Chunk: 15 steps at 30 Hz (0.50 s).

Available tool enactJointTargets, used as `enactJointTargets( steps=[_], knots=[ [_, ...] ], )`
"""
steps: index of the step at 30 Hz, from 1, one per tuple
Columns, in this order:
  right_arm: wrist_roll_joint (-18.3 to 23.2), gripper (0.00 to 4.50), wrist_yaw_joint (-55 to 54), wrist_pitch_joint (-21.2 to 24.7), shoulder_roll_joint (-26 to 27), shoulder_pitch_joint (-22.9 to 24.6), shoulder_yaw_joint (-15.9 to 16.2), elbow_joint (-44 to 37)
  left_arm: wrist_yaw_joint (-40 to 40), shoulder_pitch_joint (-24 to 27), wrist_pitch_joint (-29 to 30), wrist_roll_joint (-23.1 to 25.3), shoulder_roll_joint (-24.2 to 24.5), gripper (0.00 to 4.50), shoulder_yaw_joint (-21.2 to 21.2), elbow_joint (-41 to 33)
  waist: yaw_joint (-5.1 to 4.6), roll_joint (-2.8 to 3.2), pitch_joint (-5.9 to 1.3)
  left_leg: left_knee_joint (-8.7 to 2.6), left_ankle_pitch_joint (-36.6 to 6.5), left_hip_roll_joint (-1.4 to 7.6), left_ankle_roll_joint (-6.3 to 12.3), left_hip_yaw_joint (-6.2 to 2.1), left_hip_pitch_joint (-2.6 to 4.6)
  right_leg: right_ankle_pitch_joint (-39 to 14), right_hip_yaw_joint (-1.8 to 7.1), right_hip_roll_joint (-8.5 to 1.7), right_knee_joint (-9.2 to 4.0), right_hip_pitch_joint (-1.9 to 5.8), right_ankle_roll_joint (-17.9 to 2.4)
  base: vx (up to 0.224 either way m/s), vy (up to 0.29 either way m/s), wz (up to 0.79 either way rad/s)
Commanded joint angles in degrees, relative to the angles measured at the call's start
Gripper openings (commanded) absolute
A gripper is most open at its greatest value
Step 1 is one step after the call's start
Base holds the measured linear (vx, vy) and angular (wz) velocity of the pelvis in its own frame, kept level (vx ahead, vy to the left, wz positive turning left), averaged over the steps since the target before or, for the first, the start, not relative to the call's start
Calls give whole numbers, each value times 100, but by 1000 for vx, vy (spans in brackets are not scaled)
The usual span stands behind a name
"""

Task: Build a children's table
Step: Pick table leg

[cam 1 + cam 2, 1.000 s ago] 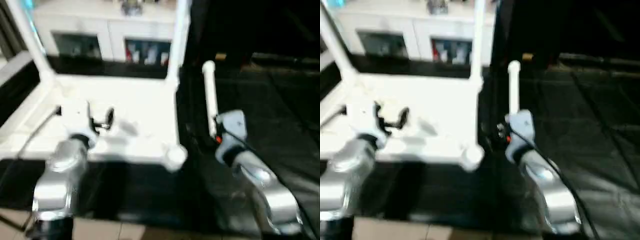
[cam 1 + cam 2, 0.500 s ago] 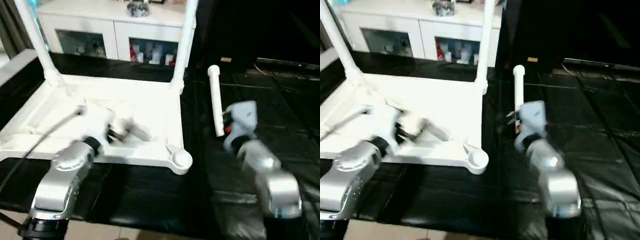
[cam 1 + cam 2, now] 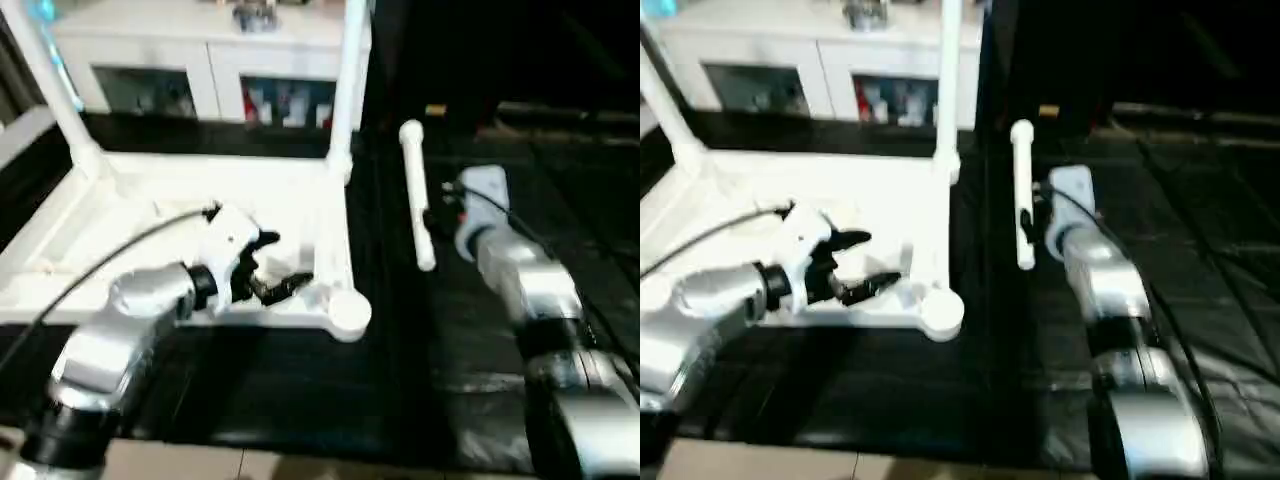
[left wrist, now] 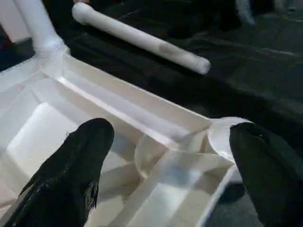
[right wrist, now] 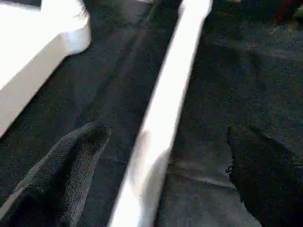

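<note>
The left wrist view is showing the ribbed underside of the table top (image 4: 94,118) close up, with an empty round corner socket (image 4: 151,153) sitting between the left gripper's black fingers (image 4: 71,170); the head views are giving only a blurred corner there. The right wrist view is revealing the loose leg (image 5: 163,118) running lengthwise between the right gripper's fingers (image 5: 61,170), while the head views are showing it just left of that gripper.

The table top is lying upside down on the black mat (image 3: 300,390), with two legs (image 3: 350,80) already standing upright at its far corners. The left gripper (image 3: 275,265) is hovering over the near right corner, jaws spread wide and holding nothing. The loose leg (image 3: 415,195) is lying on the mat just beside the top's right edge. The right gripper (image 5: 170,156) is straddling it, jaws wide apart, seemingly not yet touching it.
</note>
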Motion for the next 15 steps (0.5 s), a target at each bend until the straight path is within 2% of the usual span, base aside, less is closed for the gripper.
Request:
enactJointTargets(
  steps=[1,2,3,4,5,7,8,11,15],
  knots=[
    [33,450,-6,-251,5,-245,-154,656,-258,64,171,-155,173,445,-28,-358,38,-7,-376,-396,-252,296,222,-12,-3,333,198,-477,-333,369,-1826,0,0,0],
    [21,450,-43,-293,12,-277,-160,752,-286,84,190,-186,186,445,-25,-394,49,4,-351,-396,-415,320,200,4,9,91,211,-482,-364,356,-1798,0,0,0],
    [-16,450,-159,-423,36,-371,-177,1039,-365,140,246,-280,223,445,-15,-496,48,-21,-323,-408,-454,336,181,7,8,-8,211,-487,-370,340,-1782,0,0,0],
    [-26,450,-188,-457,41,-394,-181,1109,-384,153,259,-303,230,445,-12,-519,59,3,-325,-416,-561,339,127,10,26,-205,204,-481,-367,329,-1762,0,0,0],
    [-39,450,-247,-528,64,-440,-195,1291,-407,204,324,-371,259,445,-2,-618,62,-22,-276,-434,-688,348,95,29,26,-379,211,-475,-397,296,-1714,0,0,0],
    [-89,450,-661,-551,110,-471,-245,1621,-400,303,500,-498,298,445,14,-845,71,-14,-222,-462,-952,357,-9,56,58,-795,214,-460,-420,243,-1601,0,0,0],
    [-47,431,-695,-555,130,-468,-295,1653,-389,318,527,-507,303,448,14,-884,85,-10,-218,-464,-1112,365,-80,74,81,-957,222,-451,-431,227,-1519,0,0,0],
    [33,412,-615,-732,181,-546,-377,1888,-371,354,649,-583,325,450,33,-1000,99,-23,-181,-495,-1219,374,-155,87,69,-1026,227,-445,-427,212,-1394,0,0,0],
    [29,375,-397,-918,222,-636,-366,2159,-350,419,761,-648,359,450,29,-1138,94,-41,-152,-494,-1033,376,-105,100,45,-758,234,-448,-409,221,-1446,0,0,0]
  ],
)
